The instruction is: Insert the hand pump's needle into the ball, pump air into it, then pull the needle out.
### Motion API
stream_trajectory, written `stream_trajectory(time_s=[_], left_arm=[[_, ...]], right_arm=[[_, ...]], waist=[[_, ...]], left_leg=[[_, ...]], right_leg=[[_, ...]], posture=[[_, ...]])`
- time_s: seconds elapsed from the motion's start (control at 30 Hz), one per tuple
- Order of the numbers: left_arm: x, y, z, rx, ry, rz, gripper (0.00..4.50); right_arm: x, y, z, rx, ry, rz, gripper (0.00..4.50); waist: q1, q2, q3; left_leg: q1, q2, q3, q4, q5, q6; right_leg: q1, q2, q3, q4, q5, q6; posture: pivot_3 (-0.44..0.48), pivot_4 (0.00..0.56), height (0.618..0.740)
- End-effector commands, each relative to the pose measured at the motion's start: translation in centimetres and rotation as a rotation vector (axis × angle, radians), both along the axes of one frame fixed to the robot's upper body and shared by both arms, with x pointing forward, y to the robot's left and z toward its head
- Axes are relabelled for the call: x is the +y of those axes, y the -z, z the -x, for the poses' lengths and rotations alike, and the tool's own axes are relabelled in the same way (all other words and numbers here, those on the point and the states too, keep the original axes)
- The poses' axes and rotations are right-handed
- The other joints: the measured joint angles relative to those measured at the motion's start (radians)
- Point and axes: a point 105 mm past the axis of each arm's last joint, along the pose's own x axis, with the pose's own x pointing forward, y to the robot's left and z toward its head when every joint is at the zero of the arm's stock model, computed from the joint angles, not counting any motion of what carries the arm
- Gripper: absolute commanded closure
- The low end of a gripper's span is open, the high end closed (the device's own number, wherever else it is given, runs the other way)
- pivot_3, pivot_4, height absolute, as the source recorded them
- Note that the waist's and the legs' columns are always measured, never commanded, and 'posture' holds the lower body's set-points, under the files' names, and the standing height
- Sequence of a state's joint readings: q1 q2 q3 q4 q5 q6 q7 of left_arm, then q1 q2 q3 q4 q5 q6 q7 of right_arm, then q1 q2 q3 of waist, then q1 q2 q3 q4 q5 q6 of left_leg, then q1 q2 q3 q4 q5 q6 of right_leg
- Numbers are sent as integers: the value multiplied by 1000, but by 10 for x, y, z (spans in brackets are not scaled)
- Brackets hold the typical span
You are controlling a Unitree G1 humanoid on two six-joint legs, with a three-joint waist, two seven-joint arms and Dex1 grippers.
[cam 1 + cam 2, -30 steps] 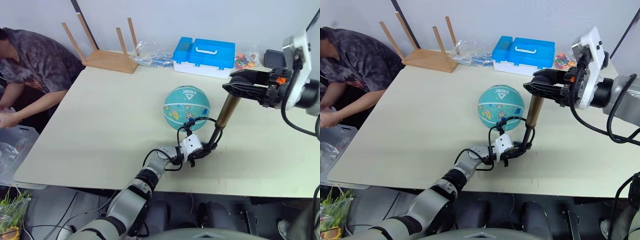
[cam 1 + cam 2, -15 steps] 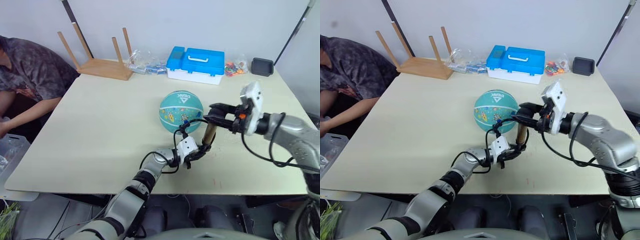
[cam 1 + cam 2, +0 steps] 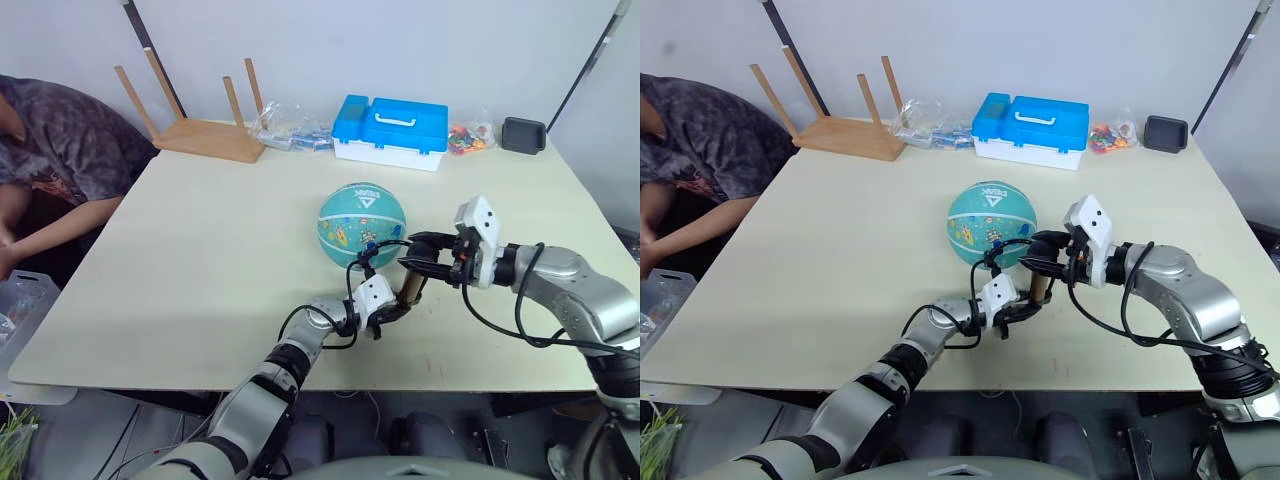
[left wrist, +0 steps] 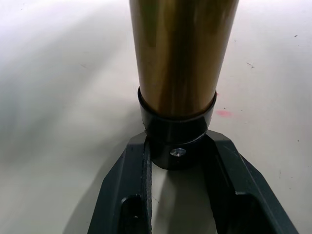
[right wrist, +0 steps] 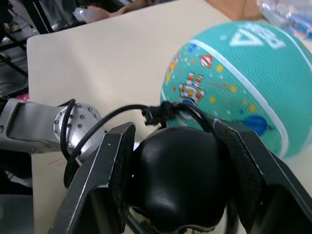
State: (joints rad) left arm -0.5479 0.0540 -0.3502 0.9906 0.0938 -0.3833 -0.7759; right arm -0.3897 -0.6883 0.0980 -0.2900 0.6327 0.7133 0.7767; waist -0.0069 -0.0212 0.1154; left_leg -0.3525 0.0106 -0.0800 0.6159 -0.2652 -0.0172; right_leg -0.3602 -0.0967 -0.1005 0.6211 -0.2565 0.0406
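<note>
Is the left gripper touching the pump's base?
Touching: in the left wrist view, both fingers of the left gripper press against the hand pump's black bottom cap.

— How did the left arm lie?
— It stretched low and forward from the near edge, bent at the elbow. The left hand (image 3: pixel 392 312) had its two black fingers (image 4: pixel 130 195) clamped on either side of the hand pump (image 4: pixel 179 87), at its black base.
— And the right?
— It came in from the far right, forearm nearly level, wrist turned inward. The right hand (image 3: pixel 412 262) was closed on the pump's black handle, one finger (image 5: pixel 111 170) on each side.
</note>
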Motion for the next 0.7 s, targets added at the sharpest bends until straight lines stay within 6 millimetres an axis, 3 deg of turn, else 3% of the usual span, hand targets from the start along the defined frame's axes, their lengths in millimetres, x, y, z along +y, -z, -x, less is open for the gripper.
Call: stream_trajectory(time_s=[0.03, 0.1, 0.17, 0.43, 0.53, 0.6, 0.7], left_arm=[[44, 73, 41, 261, -55, -208, 3546], [43, 73, 41, 262, -50, -210, 3546], [42, 73, 41, 264, -47, -212, 3546], [41, 75, 42, 269, -49, -217, 3546], [42, 77, 44, 275, -55, -222, 3546], [42, 78, 45, 277, -54, -224, 3546], [42, 80, 46, 278, -59, -225, 3546]], right_arm=[[-9, -28, 3, -21, 18, -6, 2427], [-13, -73, 9, -95, -3, -56, 2427], [-16, -98, 15, -130, -14, -80, 2427], [-28, -164, 38, -191, -44, -132, 2427], [-26, -159, 37, -165, -47, -142, 2427], [-23, -143, 34, -126, -45, -117, 2427], [-19, -100, 22, -40, -18, -83, 2427]], waist=[[3, 7, 6], [10, 14, 13], [15, 17, 15], [23, 14, 22], [22, 13, 23], [22, 13, 22], [22, 9, 17]], left_leg=[[0, -1, 0, 0, 0, 0], [-2, -2, 1, 0, 1, 2], [-7, -4, 3, 2, 3, 5], [-13, -4, 2, 5, 3, 5], [-14, -4, 2, 5, 3, 5], [-14, -4, 3, 5, 3, 5], [-13, -4, 3, 5, 3, 5]], right_leg=[[-2, -1, 0, 0, 1, 2], [-3, 0, -2, 0, 1, 2], [-7, 0, -3, 0, 2, 3], [-13, 1, -5, 0, 2, 3], [-13, 0, -5, 0, 2, 3], [-13, -1, -6, 0, 2, 3], [-13, -1, -6, 0, 2, 3]], posture=[[0, 150, 740], [0, 150, 740], [0, 150, 740], [0, 150, 740], [0, 150, 740], [0, 150, 740], [0, 150, 740]])
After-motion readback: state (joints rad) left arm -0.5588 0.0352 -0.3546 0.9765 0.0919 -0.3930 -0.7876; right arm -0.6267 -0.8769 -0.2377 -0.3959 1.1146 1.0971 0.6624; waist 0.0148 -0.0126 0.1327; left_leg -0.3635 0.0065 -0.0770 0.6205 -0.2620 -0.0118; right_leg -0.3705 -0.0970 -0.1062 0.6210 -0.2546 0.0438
